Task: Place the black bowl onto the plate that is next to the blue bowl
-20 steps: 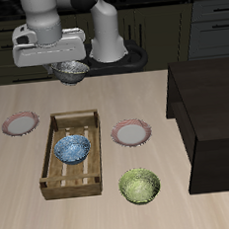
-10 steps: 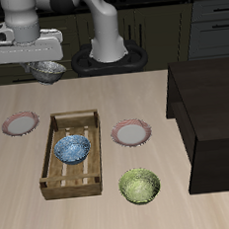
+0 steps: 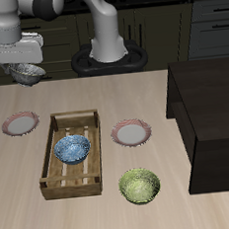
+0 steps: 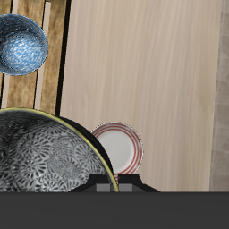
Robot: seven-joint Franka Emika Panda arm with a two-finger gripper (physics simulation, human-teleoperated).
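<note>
Your gripper [image 3: 25, 68] is holding the black bowl [image 3: 27, 73] clamped by its rim, hanging high above the table's [image 3: 134, 95] back edge, well clear of everything on it. In the wrist view the bowl's [image 4: 46, 152] speckled silvery inside is filling much of the picture, with one pink-rimmed plate [image 4: 120, 148] lying on the bare wood just past its rim. That plate [image 3: 20, 124] is sitting beside the wooden crate [image 3: 71, 153], which is holding the blue bowl [image 3: 72, 148]. A second plate [image 3: 132, 134] is lying on the crate's other side, and a yellow-green bowl [image 3: 140, 186] is sitting nearer the front edge.
</note>
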